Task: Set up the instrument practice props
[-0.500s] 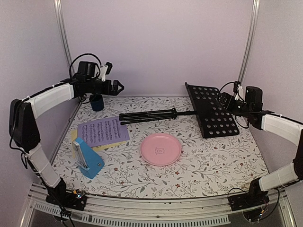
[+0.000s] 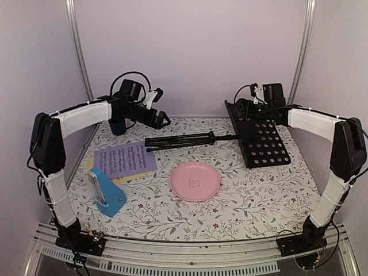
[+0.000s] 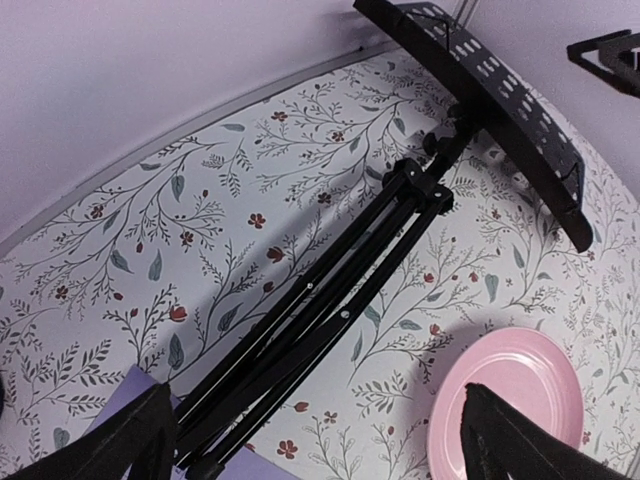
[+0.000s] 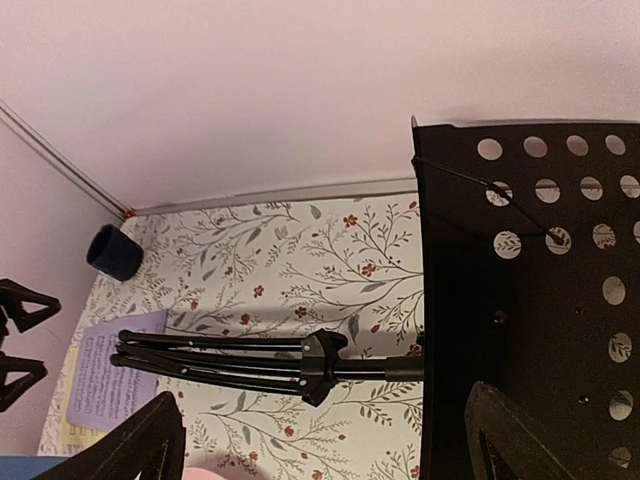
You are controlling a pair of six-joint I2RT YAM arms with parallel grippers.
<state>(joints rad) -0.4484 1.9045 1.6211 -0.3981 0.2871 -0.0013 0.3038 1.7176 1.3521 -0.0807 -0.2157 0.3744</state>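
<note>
The black music stand lies flat on the table, its perforated desk [image 2: 261, 138] at right and its folded tripod legs [image 2: 178, 140] pointing left. My left gripper [image 2: 163, 119] is open and empty, hovering above the leg ends [image 3: 330, 310]. My right gripper [image 2: 241, 103] is open and empty above the desk's far left corner [image 4: 540, 320]. The lilac sheet [image 2: 123, 160] lies on the yellow sheet [image 2: 131, 177] at left. The blue metronome [image 2: 107, 191] lies in front of them.
A pink plate [image 2: 195, 181] sits mid-table in front of the stand's legs. A dark blue cup [image 2: 118, 125] stands at the back left, behind my left arm. The enclosure walls are close behind both grippers.
My left gripper has moved right and down toward the stand's leg ends. My right gripper has swung left to the desk's far corner. Nothing on the table has moved.
</note>
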